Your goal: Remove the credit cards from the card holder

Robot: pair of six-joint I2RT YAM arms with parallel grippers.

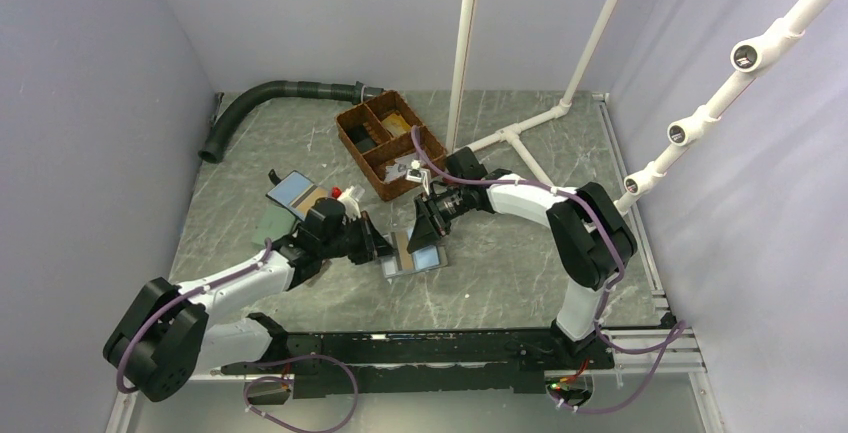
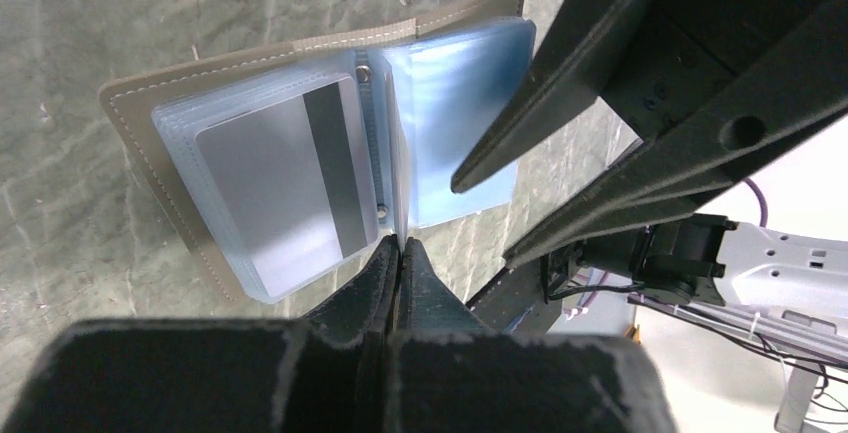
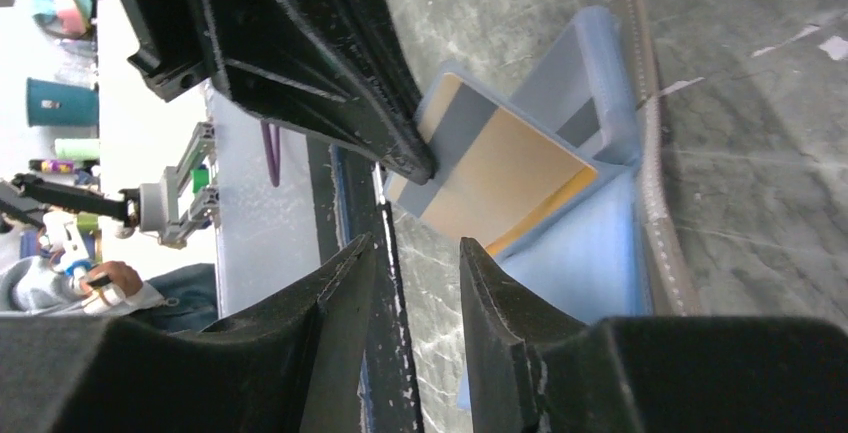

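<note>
Right, pinching a sleeve edge of the open card holder (image 1: 412, 253) with the left hand (image 2: 400, 253) clamped shut, holder lying on the bench (image 1: 500, 268) between both arms. Best aiming the narrowly parted right hand (image 3: 415, 263) at the free edge of the striped credit card (image 3: 500, 175), pulling straight along the slot.

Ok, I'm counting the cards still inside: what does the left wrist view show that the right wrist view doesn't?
Only left wrist: the left gripper shut on an edge-on sleeve. Only right wrist: a tan-faced card with a grey stripe in the lifted sleeve, and the right gripper open. Both: a grey-white card with a dark stripe in a flat sleeve, and the open card holder on the grey table.
</note>
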